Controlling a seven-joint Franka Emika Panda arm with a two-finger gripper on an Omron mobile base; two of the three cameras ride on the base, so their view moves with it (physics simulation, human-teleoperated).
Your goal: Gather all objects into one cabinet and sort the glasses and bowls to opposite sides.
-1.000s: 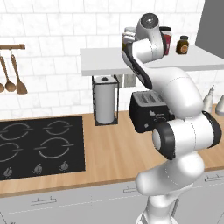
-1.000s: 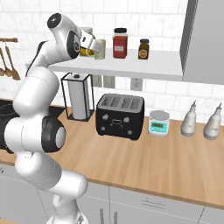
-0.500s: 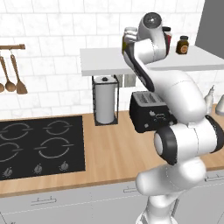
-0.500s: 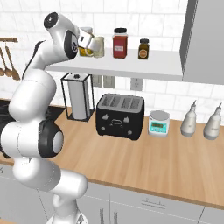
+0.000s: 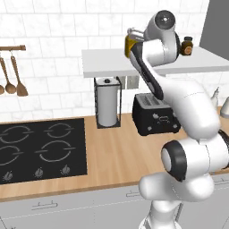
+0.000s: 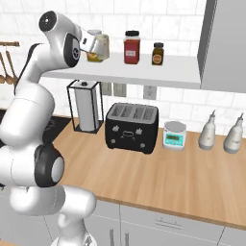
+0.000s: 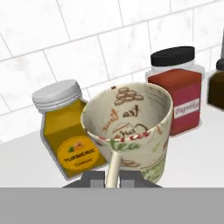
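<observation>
From my remote seat, I see the tool (image 7: pixel 114 180) pinching the loop handle of the beige printed ceramic mug (image 7: pixel 131 129), jaws pressed nearly together on it. The mug hangs upright just over the pale-grey flat ledge (image 7: pixel 26 162), in front of the condiment jars.

Going left to right in the hand view: the yellow turmeric jar with a grey lid (image 7: pixel 68 129) sits just behind and to the left of the mug, then the mug itself, then the red jar with a black lid (image 7: pixel 183 85) behind it on the right, and a dark brown jar (image 7: pixel 216 85) at the edge.

In the right base view the mug (image 6: pixel 98 45) is at the ledge's (image 6: pixel 144 72) left end, beside the yellow jar.

My judgement: 1 of the 4 pieces has just been lifted off the ledge and is being taken away. Judging by the task, the orange cup and 2 bowls remain to be gathered and sorted.
</observation>
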